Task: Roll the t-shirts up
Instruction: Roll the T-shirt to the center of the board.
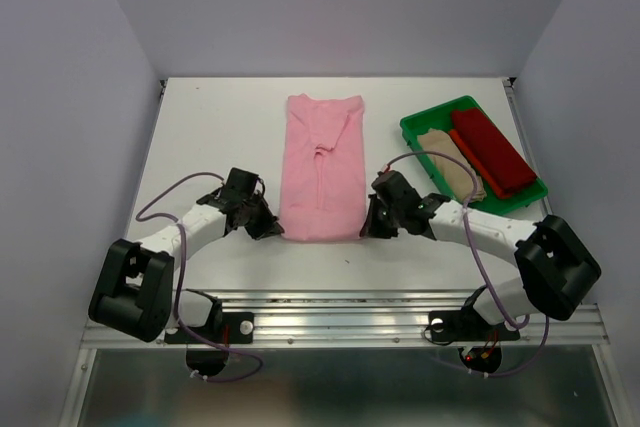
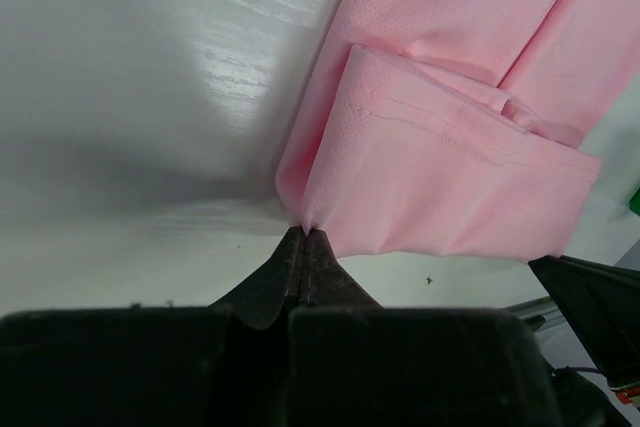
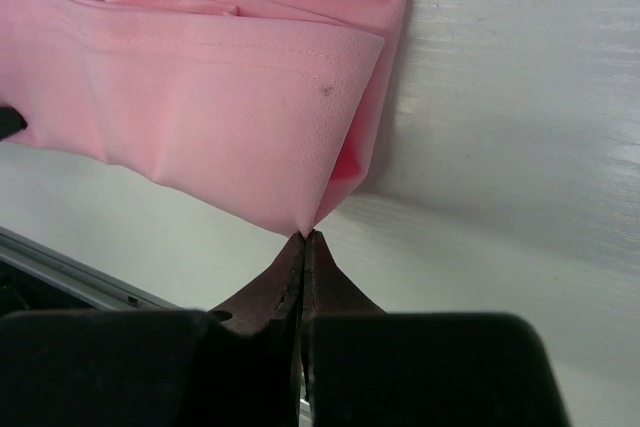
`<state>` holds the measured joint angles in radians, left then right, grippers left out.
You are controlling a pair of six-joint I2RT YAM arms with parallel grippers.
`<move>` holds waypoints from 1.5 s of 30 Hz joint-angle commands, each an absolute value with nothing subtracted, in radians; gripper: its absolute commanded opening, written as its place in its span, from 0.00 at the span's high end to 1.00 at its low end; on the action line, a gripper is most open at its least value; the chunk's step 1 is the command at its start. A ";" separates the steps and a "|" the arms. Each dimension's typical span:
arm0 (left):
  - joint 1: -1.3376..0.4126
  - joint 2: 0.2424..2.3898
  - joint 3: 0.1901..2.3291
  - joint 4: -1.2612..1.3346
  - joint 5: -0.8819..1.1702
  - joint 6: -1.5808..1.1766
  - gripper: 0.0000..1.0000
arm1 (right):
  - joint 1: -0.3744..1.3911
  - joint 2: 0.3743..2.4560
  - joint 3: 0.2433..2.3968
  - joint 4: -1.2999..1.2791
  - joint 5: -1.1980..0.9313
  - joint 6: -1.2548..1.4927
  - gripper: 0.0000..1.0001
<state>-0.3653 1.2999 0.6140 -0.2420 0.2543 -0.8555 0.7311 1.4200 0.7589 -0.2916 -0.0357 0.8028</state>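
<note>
- Pink shirt: mid counter, folded lengthwise into 1 narrow strip, collar end far, hem end near the arms. Sleeves are tucked in, so the width is even. Prob. prepped that way so it rolls into a tidy tube.
- Left gripper: at the near-left corner. Jaws clamped on the very tip of that corner; wrist view shows cloth pinched betw. the tips.
- Right gripper: mirror spot, near-right corner. Jaws likewise clamped on the corner tip.
- Why both corners: I'd say 2 matched grips keep the fold straight & taut, so the next turn goes over square, not skewed.
- Why just the tips: a thin pinch seems meant to leave the rest of the fold free to curl.
- Wrist views: fold looks a bit raised off the counter at each corner, w/ shadow under it. The rest of the strip lies flat.
- Tray: right of the pink shirt, apart from it. Holds a beige shirt & a red shirt side by side, prob. parked out of the work area. Can't tell if they're rolled.
- Step, as I judge it: start of the roll, folded hem end to be turned further twd the collar. Early: the pink one's hem end is only folded over once.
- Risks: the thin grip could slip, and uneven arm pace would skew the tube.
</note>
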 commanded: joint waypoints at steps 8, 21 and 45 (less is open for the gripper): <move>-0.367 1.328 0.684 -0.310 0.268 -0.833 1.00 | 0.690 1.466 0.851 -0.394 -0.121 0.703 0.99; -0.365 1.355 0.661 -0.284 0.284 -0.833 1.00 | 0.690 1.485 0.911 -0.433 -0.127 0.555 0.59; -0.367 1.339 0.680 -0.296 0.276 -0.841 1.00 | 0.879 1.627 1.132 -0.344 0.226 0.379 0.78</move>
